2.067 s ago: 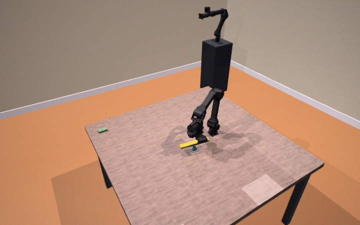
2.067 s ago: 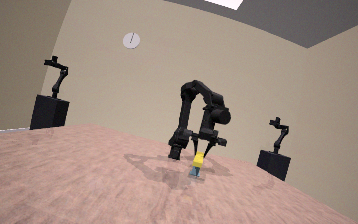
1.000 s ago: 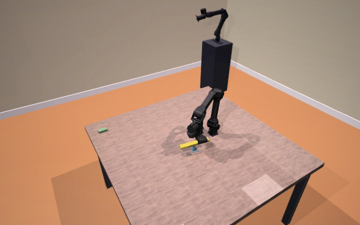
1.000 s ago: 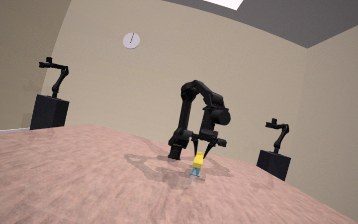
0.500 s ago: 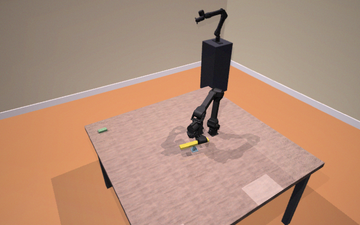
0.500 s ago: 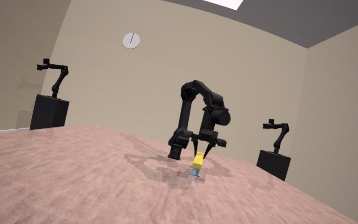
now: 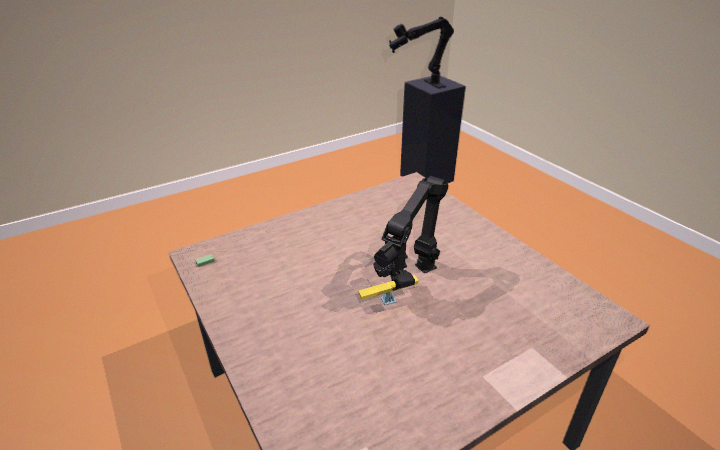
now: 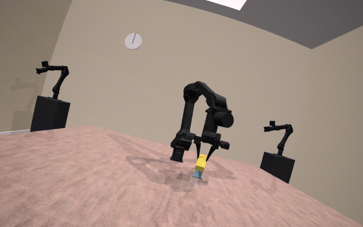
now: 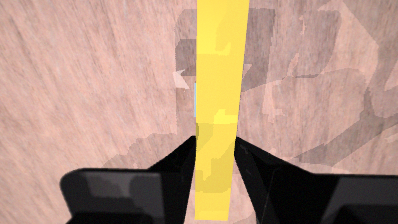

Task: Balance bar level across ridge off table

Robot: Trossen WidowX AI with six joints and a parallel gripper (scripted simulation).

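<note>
Overhead, green block (image 7: 205,260), unseen in exterior view

We've got beige walls here, a round white clock (image 8: 133,41) on one! Orange floor (image 7: 99,279) surrounds our dark-legged desk (image 7: 306,358) (image 8: 64,180) (image 9: 100,65).

High corner and low tabletop views face the arm; the wrist looks down close.

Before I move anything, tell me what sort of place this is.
Probably a robot lab or test room: one arm works at a table, more arms stand on dark pedestals, and a plain wall carries a clock.
</note>
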